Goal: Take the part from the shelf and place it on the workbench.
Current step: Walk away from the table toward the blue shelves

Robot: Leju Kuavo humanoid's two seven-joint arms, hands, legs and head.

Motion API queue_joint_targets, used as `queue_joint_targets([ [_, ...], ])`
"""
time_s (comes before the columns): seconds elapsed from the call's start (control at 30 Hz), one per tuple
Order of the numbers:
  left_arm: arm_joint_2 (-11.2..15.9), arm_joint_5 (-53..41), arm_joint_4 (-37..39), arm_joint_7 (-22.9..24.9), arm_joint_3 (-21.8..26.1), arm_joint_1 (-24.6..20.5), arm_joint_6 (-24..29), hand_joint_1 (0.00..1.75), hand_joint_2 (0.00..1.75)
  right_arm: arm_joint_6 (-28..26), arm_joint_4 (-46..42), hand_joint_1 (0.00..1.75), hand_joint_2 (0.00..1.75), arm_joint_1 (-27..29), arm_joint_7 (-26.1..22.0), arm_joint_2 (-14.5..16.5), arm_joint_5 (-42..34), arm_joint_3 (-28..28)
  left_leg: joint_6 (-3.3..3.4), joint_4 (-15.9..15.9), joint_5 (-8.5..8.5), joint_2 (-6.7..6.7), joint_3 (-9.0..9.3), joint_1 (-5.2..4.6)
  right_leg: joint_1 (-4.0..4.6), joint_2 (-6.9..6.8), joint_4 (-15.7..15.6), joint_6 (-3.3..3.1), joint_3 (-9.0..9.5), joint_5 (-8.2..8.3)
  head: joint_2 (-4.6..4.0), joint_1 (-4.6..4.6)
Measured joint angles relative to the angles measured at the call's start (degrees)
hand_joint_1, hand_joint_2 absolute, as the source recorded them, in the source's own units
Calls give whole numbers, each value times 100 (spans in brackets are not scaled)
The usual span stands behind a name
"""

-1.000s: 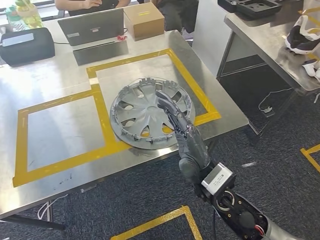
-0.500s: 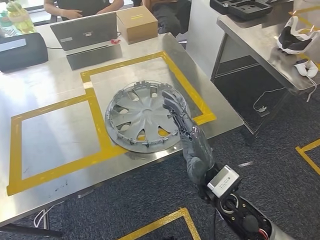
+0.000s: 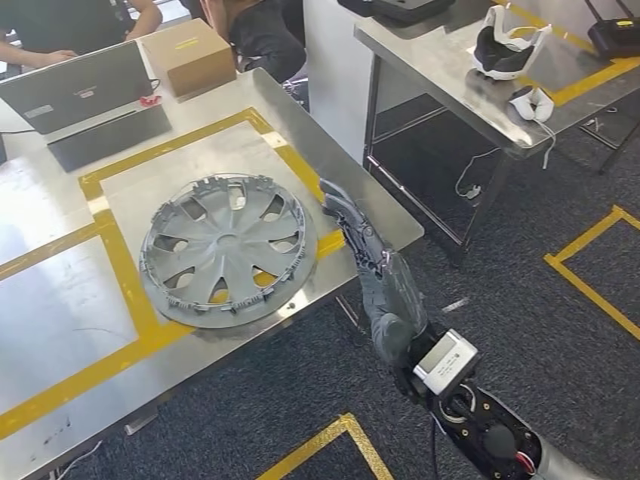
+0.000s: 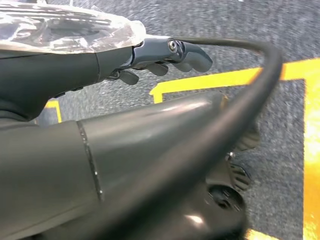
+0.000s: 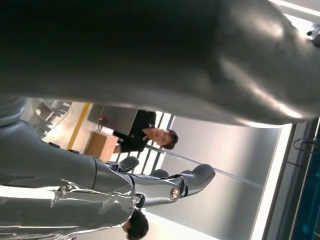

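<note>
Over the bench's (image 3: 45,330) near corner the right hand (image 3: 370,265) reaches forward on its silver arm, palm turned in, fingers (image 3: 340,212) stretched out straight and slightly apart, holding nothing. Its fingertips end just beside the hubcap (image 3: 226,250) without touching it. The hubcap lies flat on the steel bench, across the yellow tape (image 3: 121,270) that marks out the squares, its near rim close to the bench edge. Behind it sit a laptop (image 3: 75,90) and a cardboard box (image 3: 189,55), with a person's forearm (image 3: 30,58) at the far side.

From the left wrist, the left hand (image 4: 166,55) hangs over grey carpet (image 4: 234,20) with yellow floor tape (image 4: 226,77); its dark fingers (image 4: 192,55) lie out straight and loose, nothing in them. From the right wrist, the right hand's (image 5: 162,185) fingers show extended too, and beyond them a seated person (image 5: 151,132) and a bright wall panel (image 5: 241,160).

Compared with a second ago, the whole head picture has swung, so the bench sits further left and a second table (image 3: 453,70) with white gear (image 3: 506,45) comes nearer. The hand was over the hubcap's spokes then; now it is off the rim, withdrawn to the side.
</note>
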Motion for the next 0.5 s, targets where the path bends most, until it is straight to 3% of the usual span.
queue_joint_targets([
  [0.07,20,0,1,1,-1,-6,1,0,0,1,-3,0,0,-3,0,0,2,-1,78,-782,363,-219,302,-8,7,115,2,11,3,-10,0,6],
  [0.1,26,0,1,1,-2,-9,1,0,0,1,-5,0,0,-3,0,0,3,-2,96,-983,421,-292,380,-19,-4,163,0,30,-10,-9,0,7],
  [0.13,31,1,0,4,-3,-19,2,0,0,3,-7,0,0,-3,0,-1,3,-2,103,-1050,408,-311,406,-32,-19,211,-6,56,-26,-5,0,6],
  [0.2,20,8,-1,14,-4,-37,6,0,0,7,-14,0,0,1,-1,-1,6,-5,122,-1110,423,-204,435,-30,-41,291,-23,122,-52,1,0,-5],
  [0.27,18,21,-1,21,-5,-40,14,0,0,13,-20,0,0,-6,-4,-2,10,-14,165,-1187,443,-81,493,4,-13,126,171,186,-147,-138,0,19],
  [0.33,19,34,-1,25,-6,-34,21,0,0,31,-20,0,0,-12,-13,-2,13,-20,198,-1220,442,39,529,9,0,-166,847,241,-450,-497,0,68],
  [0.4,18,50,-1,30,-9,-25,25,0,0,51,-17,0,0,-7,-17,-2,13,-19,212,-1215,425,161,537,3,-15,-272,1556,283,-784,-764,0,98],
  [0.43,15,58,-1,32,-14,-21,25,0,0,57,-15,0,0,-4,-17,-2,12,-19,211,-1212,414,223,544,2,-22,-288,1648,296,-827,-743,0,104],
  [0.47,10,67,-1,32,-19,-19,26,0,0,60,-15,0,0,-5,-17,-2,9,-19,205,-1209,400,280,560,2,-29,-308,1474,302,-736,-600,0,114],
  [0.5,4,72,-1,33,-24,-19,27,0,0,61,-15,0,0,-6,-17,-2,5,-20,192,-1205,382,333,584,2,-33,-359,1081,297,-529,-378,0,129],
])
